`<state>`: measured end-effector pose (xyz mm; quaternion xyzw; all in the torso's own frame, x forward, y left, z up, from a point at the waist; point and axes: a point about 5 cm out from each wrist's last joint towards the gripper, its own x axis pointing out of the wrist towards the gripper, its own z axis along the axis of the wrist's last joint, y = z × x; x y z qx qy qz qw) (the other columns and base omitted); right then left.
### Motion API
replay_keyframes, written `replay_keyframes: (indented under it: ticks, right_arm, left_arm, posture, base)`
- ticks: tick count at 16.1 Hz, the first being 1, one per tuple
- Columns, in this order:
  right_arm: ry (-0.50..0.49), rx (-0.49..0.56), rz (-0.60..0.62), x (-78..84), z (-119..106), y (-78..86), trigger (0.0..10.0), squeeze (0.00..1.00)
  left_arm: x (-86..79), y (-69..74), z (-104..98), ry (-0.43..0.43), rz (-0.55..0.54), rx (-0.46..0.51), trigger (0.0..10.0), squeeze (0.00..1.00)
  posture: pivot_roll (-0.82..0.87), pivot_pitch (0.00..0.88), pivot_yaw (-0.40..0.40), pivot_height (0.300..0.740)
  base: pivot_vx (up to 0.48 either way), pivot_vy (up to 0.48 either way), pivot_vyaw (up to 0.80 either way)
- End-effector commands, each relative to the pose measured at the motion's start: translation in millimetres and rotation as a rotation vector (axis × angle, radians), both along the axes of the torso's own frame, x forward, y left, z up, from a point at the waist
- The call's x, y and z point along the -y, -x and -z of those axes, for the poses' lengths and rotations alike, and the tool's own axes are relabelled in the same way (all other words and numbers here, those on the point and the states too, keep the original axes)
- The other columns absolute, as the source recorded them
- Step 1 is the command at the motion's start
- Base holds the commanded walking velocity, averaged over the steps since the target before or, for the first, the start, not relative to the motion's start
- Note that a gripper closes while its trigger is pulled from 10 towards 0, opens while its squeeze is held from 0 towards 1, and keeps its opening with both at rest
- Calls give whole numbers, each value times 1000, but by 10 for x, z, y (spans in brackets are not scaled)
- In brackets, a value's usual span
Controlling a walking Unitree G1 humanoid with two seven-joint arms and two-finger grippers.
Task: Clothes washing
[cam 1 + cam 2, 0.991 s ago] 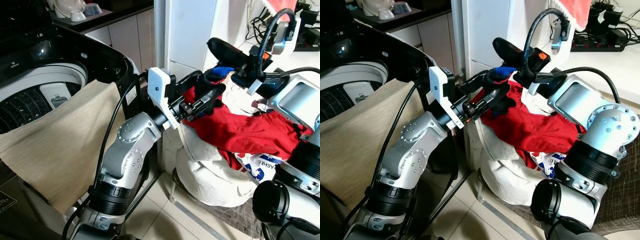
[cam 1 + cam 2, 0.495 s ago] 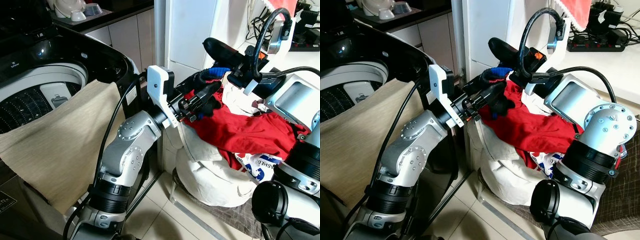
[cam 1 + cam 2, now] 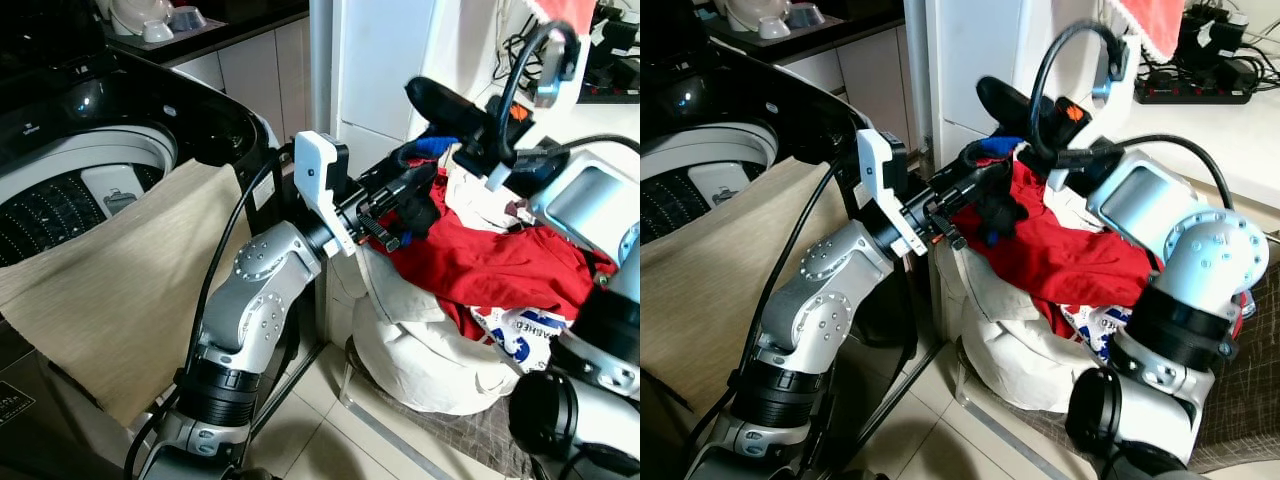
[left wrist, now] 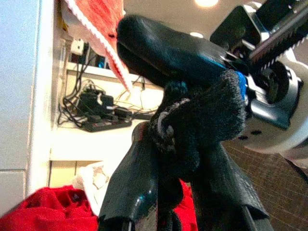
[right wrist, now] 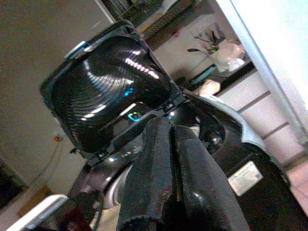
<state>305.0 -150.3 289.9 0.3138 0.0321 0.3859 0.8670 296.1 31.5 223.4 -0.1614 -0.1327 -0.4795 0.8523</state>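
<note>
The washing machine [image 3: 90,180] is standing with its lid up on the robot's left, and a beige cloth [image 3: 120,290] is draping over its front rim, hanging outside with its top edge at the rim, so the loading is looking barely begun. Just beside the machine, the white laundry bag [image 3: 420,340] is sitting on a low dark grey seat, and the red garment [image 3: 490,265] is still heaping over its mouth with a printed white piece under it; most of the clothes seem to be waiting there. Above the bag, the left gripper [image 3: 405,195] is closing its fingers on a small dark sock [image 4: 202,120], which is bunching between them and touching the right gripper [image 3: 450,105]. That right gripper is hovering just over the sock with its two fingers pressing together, holding nothing that shows from its wrist.
</note>
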Motion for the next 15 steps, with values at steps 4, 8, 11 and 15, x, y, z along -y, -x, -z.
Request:
replay_keyframes:
  ticks: [4, 8, 11, 15]
  right_arm:
    - [-44, 87, 56, 125, -147, 37, 10000, 1000]
    - [56, 203, 159, 202, -227, 98, 10000, 0]
    - [397, 236, 6, -185, 52, 280, 10000, 0]
    - [481, 227, -84, -555, 289, 364, 10000, 0]
  left_arm:
    - [-256, -275, -86, -56, -253, 23, 0, 0]
    - [-848, -689, -411, -257, -653, 152, 0, 0]
    - [-1473, -995, -772, -626, -1004, 316, 0, 0]
    - [-1998, -1130, -884, -1073, -1221, 318, 10000, 0]
  posture:
    - [-118, 0, 51, 740]
    - [-120, 0, 70, 740]
    - [-117, 0, 80, 740]
    - [-122, 0, 96, 740]
  base:
    - [0, 0, 0]
    - [0, 0, 0]
    - [0, 0, 0]
    - [0, 0, 0]
